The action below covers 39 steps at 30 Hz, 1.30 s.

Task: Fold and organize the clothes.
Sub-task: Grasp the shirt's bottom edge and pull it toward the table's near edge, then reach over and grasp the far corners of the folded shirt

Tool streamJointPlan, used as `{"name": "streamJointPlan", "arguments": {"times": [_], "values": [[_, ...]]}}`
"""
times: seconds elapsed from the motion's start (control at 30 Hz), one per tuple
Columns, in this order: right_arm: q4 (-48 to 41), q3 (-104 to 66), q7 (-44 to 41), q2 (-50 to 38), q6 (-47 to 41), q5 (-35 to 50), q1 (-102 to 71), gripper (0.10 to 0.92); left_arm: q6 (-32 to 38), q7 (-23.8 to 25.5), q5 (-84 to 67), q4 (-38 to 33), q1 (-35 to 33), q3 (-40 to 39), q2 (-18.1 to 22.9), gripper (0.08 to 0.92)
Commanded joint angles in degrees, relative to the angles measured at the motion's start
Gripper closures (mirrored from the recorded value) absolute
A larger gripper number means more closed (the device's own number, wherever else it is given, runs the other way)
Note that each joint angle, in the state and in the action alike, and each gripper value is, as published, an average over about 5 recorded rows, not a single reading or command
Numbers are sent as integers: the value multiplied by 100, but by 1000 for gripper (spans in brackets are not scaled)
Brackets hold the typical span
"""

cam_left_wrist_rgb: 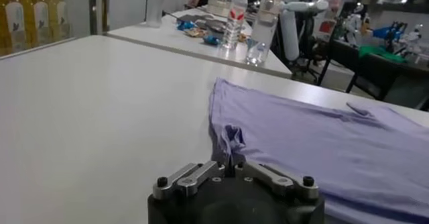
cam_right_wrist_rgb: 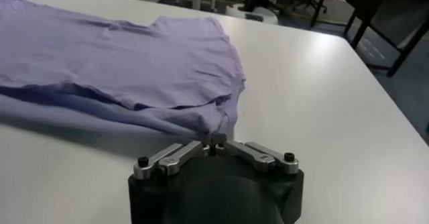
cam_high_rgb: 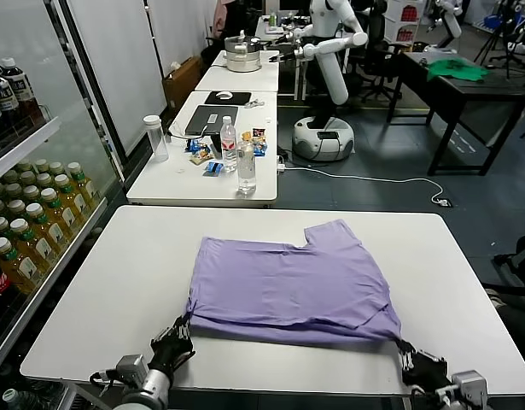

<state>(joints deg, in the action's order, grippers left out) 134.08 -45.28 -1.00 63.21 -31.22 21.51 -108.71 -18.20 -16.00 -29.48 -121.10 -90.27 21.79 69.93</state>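
The lavender T-shirt [cam_high_rgb: 292, 286] lies folded on the white table [cam_high_rgb: 100, 290], with one sleeve pointing to the far side. My left gripper [cam_high_rgb: 183, 325] is at the shirt's near left corner, shut on a bunched bit of fabric; the left wrist view shows the cloth [cam_left_wrist_rgb: 322, 138] pinched between the closed fingers of that gripper [cam_left_wrist_rgb: 231, 162]. My right gripper [cam_high_rgb: 405, 349] is at the near right corner. In the right wrist view it [cam_right_wrist_rgb: 213, 140] is closed on the shirt's [cam_right_wrist_rgb: 120, 58] corner edge. Both corners are slightly pulled up off the table.
A second white table [cam_high_rgb: 160, 184] beyond holds water bottles [cam_high_rgb: 246, 166], a laptop, a white cup [cam_high_rgb: 155, 137] and snacks. A drinks cooler [cam_high_rgb: 32, 213] stands at the left. Another robot [cam_high_rgb: 330, 77] and a black table with a green cloth [cam_high_rgb: 457, 70] are at the back.
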Motion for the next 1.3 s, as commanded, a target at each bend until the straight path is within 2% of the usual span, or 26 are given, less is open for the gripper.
{"name": "streamJointPlan", "arguments": {"times": [0.03, 0.17, 0.23, 0.37, 0.53, 0.93, 1.07, 1.3], "values": [[372, -194, 10, 81, -99, -254, -554, 916, -28, 7, 354, -485, -666, 24, -16, 886], [332, -246, 35, 52, -111, -302, -419, 874, -107, -20, 403, -586, -703, 55, -20, 880], [316, -295, 36, 32, -54, -295, -337, 825, -125, -48, 429, -675, -740, 83, -26, 860], [295, -290, 100, -25, 199, -173, 11, 713, -85, -101, 440, -900, -686, 170, -62, 755], [-37, 101, 287, -192, 325, 113, 1010, 566, 1, -190, 283, -854, -102, 205, -191, 617], [-2140, 1802, 693, -493, -41, 554, 4194, 236, -133, -308, -416, 1010, 2390, -417, -229, 271], [-2906, 2285, 802, -485, -146, 829, 5108, 205, -212, -303, -442, 1633, 3111, -769, -167, 190], [-4037, 2945, 850, -369, -186, 1054, 6345, 203, -240, -300, -357, 2824, 4126, -1218, 29, 177]]}}
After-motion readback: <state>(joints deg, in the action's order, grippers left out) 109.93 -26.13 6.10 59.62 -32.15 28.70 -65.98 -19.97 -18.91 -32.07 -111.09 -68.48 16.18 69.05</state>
